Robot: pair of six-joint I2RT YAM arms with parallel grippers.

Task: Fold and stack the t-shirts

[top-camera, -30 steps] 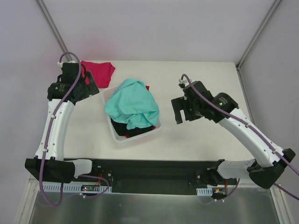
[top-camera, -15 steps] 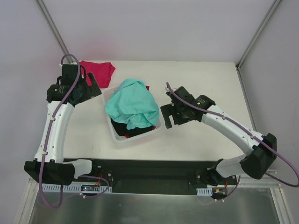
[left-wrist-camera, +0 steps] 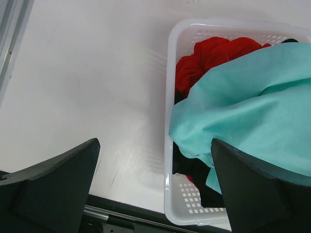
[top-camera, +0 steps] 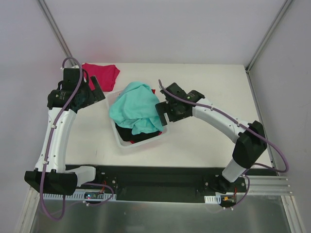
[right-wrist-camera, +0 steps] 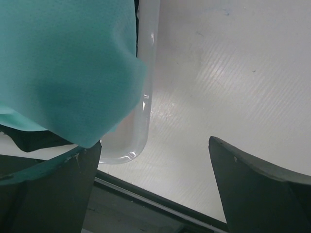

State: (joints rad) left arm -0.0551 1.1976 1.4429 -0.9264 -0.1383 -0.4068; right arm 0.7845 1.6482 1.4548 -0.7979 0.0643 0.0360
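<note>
A teal t-shirt (top-camera: 136, 106) lies heaped on top of a white basket (top-camera: 123, 143) at the table's middle. Black (top-camera: 141, 136) and red (left-wrist-camera: 214, 53) garments sit under it. A magenta-pink t-shirt (top-camera: 102, 75) lies crumpled on the table at the back left. My left gripper (top-camera: 97, 91) hangs open just left of the basket's back corner; in its wrist view the basket rim (left-wrist-camera: 171, 97) and the teal t-shirt (left-wrist-camera: 252, 107) show between the fingers. My right gripper (top-camera: 162, 114) is open at the basket's right side, its left finger (right-wrist-camera: 48, 194) over the teal t-shirt's (right-wrist-camera: 63, 63) overhanging edge.
The basket's rounded corner (right-wrist-camera: 127, 145) stands between the right fingers. Bare white table (top-camera: 214, 82) spreads right of the basket and in front of it. A black rail (top-camera: 155, 177) runs along the near edge between the arm bases.
My right arm has swung left across the table, from well right of the basket up to its right side. The left arm has barely moved. Both grippers stayed open.
</note>
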